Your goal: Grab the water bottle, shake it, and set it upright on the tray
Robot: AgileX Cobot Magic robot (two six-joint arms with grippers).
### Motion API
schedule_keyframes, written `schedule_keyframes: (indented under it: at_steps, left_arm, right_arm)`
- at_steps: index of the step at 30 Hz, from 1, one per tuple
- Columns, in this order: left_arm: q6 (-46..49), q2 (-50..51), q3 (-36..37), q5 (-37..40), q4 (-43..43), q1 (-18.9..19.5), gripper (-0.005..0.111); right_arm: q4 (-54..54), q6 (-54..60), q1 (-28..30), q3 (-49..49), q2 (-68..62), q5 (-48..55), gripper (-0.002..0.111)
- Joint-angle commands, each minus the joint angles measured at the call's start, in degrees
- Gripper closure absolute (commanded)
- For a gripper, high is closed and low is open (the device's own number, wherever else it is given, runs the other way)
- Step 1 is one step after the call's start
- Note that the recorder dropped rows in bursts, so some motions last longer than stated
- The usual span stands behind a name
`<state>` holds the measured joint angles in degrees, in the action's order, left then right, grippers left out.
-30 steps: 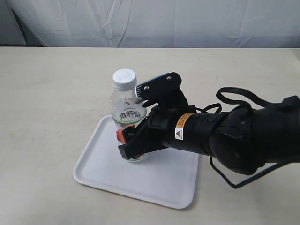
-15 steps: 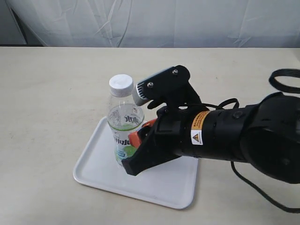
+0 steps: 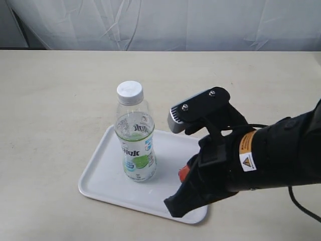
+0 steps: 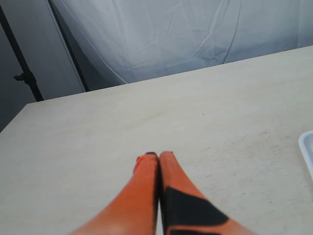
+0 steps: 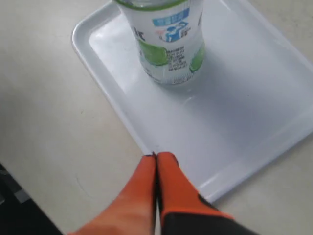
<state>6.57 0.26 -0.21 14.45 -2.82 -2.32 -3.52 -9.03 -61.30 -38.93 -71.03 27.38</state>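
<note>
The water bottle stands upright on the white tray, toward its left half, with its white cap on top. Nothing touches it. My right gripper sits off to the bottle's right over the tray's near right corner, mostly hidden under its black arm. In the right wrist view its orange fingers are pressed together and empty above the tray's rim, with the bottle beyond them. My left gripper is shut over bare table, holding nothing.
The tray lies on a beige table with a white curtain behind it. A corner of the tray shows in the left wrist view. A dark stand rises beyond the table's edge.
My right gripper let go of the bottle, drew back to the near right and shut. The bottle now stands free and upright on the tray.
</note>
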Motion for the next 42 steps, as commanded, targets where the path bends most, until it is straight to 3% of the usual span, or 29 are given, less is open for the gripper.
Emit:
schedule_keyframes:
  at_steps: [1, 16, 22, 27, 30, 33, 36, 42]
  left_arm:
    - [-0.1, -0.3, 0.2, -0.8, 0.1, 0.0, 0.106]
    - [-0.1, -0.3, 0.2, -0.8, 0.1, 0.0, 0.106]
    - [-0.1, -0.3, 0.2, -0.8, 0.1, 0.0, 0.106]
    - [-0.1, -0.3, 0.2, -0.8, 0.1, 0.0, 0.106]
    - [-0.1, -0.3, 0.2, -0.8, 0.1, 0.0, 0.106]
    - [-0.1, -0.3, 0.2, -0.8, 0.1, 0.0, 0.106]
    - [-0.1, -0.3, 0.2, -0.8, 0.1, 0.0, 0.106]
    - [-0.1, -0.3, 0.2, -0.8, 0.1, 0.0, 0.106]
  right_arm:
    - [-0.8, -0.1, -0.1, 0.0, 3.6, 5.6, 0.108]
    - [-13.8, -0.1, -0.1, 0.0, 11.1, 24.5, 0.108]
    - [-10.8, -0.6, 0.0, 0.0, 11.4, 19.8, 0.108]
    - [5.1, -14.2, 0.0, 0.1, 12.9, 9.8, 0.108]
    - [9.7, -15.1, 0.6, 4.5, 23.1, 0.2, 0.108]
    - [9.9, -15.1, 7.0, 10.2, 36.8, -4.0, 0.108]
    - [10.1, -14.9, 19.6, 14.9, 50.3, -3.7, 0.108]
    - [12.9, -10.0, 36.4, 21.0, 63.0, -4.8, 0.108]
